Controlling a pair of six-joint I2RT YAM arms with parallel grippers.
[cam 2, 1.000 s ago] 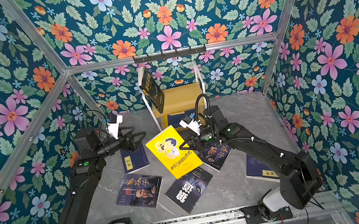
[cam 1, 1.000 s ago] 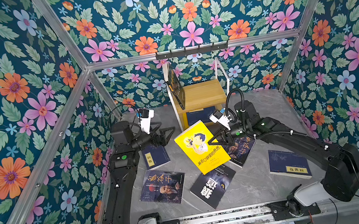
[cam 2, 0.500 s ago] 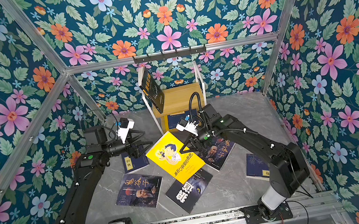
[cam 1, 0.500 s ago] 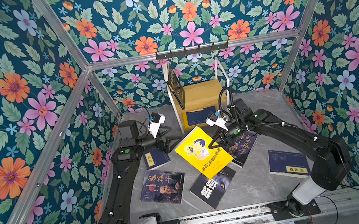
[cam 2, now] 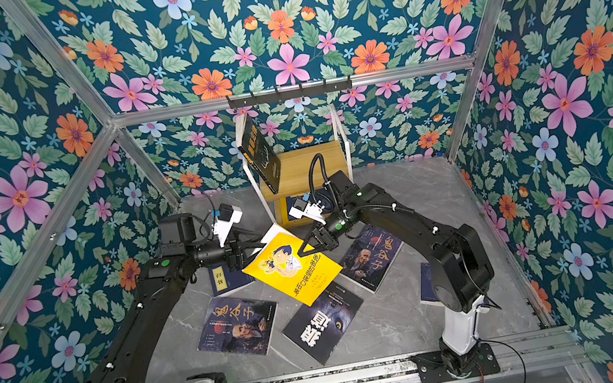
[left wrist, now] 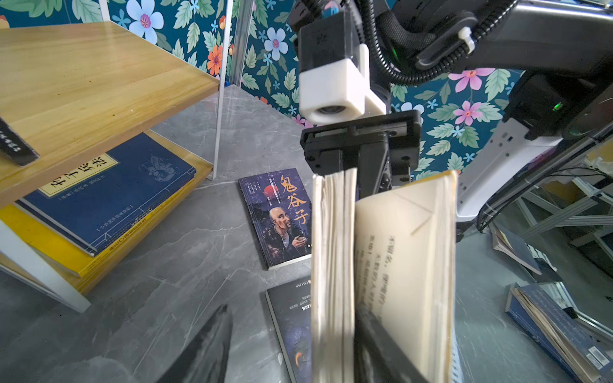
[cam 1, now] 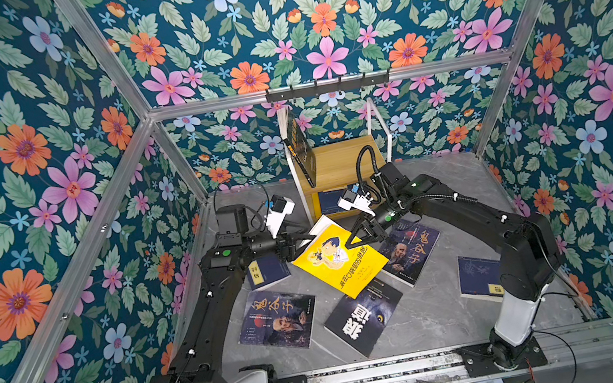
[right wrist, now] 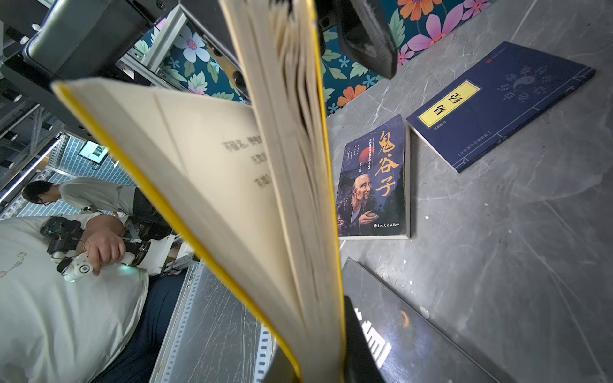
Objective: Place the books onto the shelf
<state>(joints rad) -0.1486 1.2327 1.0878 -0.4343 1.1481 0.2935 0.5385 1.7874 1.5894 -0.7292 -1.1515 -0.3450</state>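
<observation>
The bright yellow cartoon book point(cam 1: 339, 260) hangs tilted above the floor, its pages fanned apart. My right gripper point(cam 1: 355, 239) is shut on its right edge, pinching the page block point(right wrist: 298, 199). My left gripper point(cam 1: 300, 242) is at the opposite edge and open. The thick page block point(left wrist: 331, 265) sits between its jaws: one finger point(left wrist: 205, 345) stands clear of the paper, the other point(left wrist: 374, 345) is inside, by the loose front cover. The shelf point(cam 1: 344, 152) stands just behind, with a black book point(cam 1: 299, 147) leaning on its top board and a navy book point(left wrist: 109, 192) lying flat below.
On the grey floor lie two portrait-cover books point(cam 1: 277, 317) point(cam 1: 411, 251), a black book point(cam 1: 363, 315), a navy book point(cam 1: 265, 271) under the left arm and another navy book point(cam 1: 479, 277) beside the right arm's base. A black hook rail point(cam 1: 327, 85) runs above the shelf.
My right gripper held the yellow book in about the same place. My left gripper swung right to the book's edge, and its jaws have narrowed around the pages.
</observation>
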